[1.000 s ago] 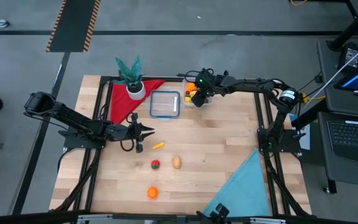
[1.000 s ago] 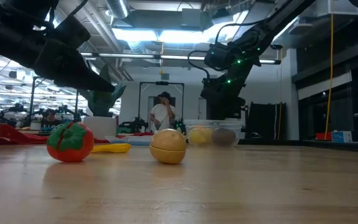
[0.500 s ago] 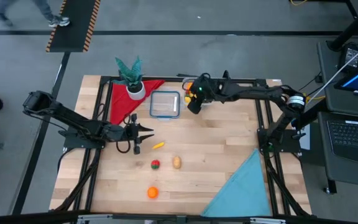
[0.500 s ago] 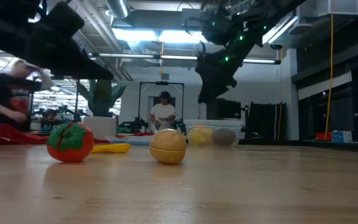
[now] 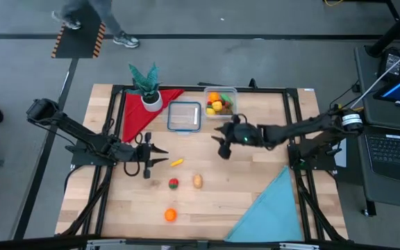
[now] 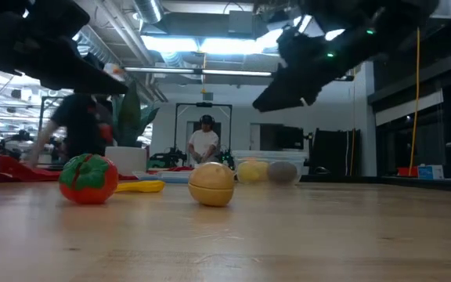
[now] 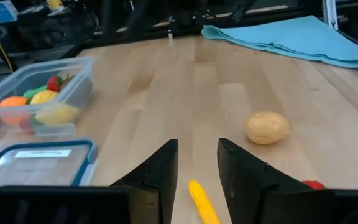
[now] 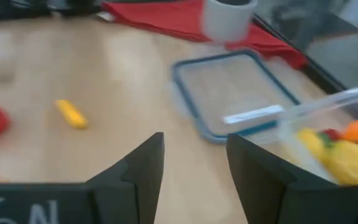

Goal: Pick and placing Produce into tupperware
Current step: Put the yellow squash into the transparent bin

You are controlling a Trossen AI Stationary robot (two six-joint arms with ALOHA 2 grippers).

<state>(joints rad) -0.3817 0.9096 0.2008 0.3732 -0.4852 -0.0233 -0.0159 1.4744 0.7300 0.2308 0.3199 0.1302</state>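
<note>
The left gripper [image 5: 160, 156] hangs over the wooden table [image 5: 255, 173] with its two fingers [image 7: 160, 171] a narrow gap apart and nothing between them; the small yellow vegetable [image 5: 177, 162] lies on the wood just ahead of the fingertips, apart from them. The right gripper [image 5: 221, 142] hovers near the middle of the table, in front of the tub, its fingers [image 8: 145, 168] parted moderately and empty. The clear tub [image 5: 220, 101] sits at the far edge of the table and holds several pieces of produce: an orange one, yellow ones and something red and green. Just beside it lies the flat clear lid with a blue rim [image 5: 185, 116], and past that a potted plant in a white pot [image 5: 147, 87] stands on a red cloth [image 5: 134, 114]. Loose on the table are a red tomato [image 5: 173, 183], a tan potato [image 5: 197, 182] close beside it, and an orange fruit [image 5: 170, 215] nearer the front edge. A blue cloth [image 5: 273, 208] covers the front right corner. Beyond the table, a person [image 6: 203, 145] stands in the room.
</note>
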